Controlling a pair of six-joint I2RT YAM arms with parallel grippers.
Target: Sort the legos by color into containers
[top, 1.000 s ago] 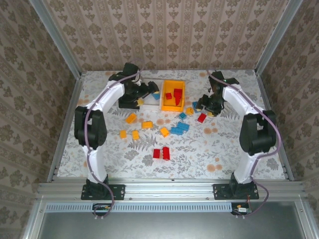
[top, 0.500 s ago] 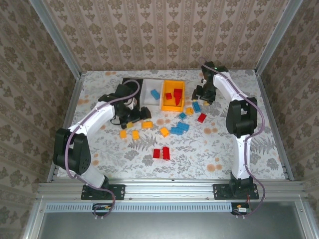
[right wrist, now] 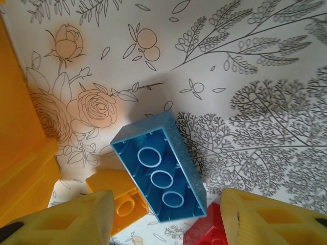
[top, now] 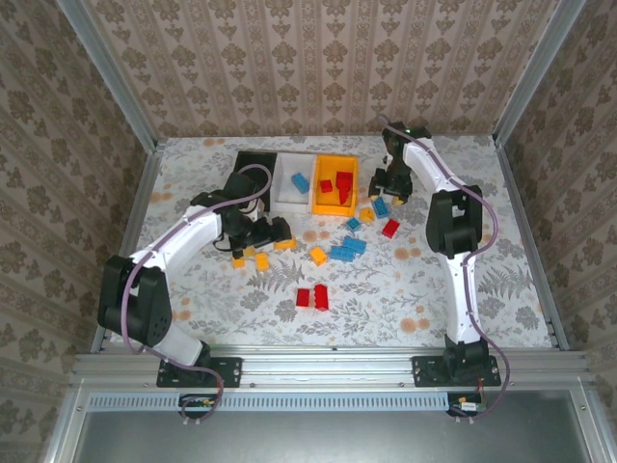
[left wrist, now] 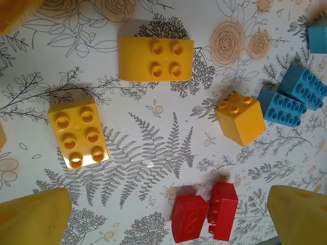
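Your right fingers (right wrist: 265, 214) stood released either side of an upturned blue lego (right wrist: 159, 168) on the surface (right wrist: 245, 61) beside the orange bin (right wrist: 15, 127) — your left fingers (left wrist: 36, 217) hung spread wide, grasping nothing, over yellow legos (left wrist: 156, 58).

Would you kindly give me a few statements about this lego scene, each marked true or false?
1. The white bin holds a blue lego. True.
2. The orange bin holds yellow legos. False: it holds red legos.
3. The loose blue brick under the right gripper lies studs up. False: its hollow underside faces up.
4. The left gripper is open, holding nothing. True.
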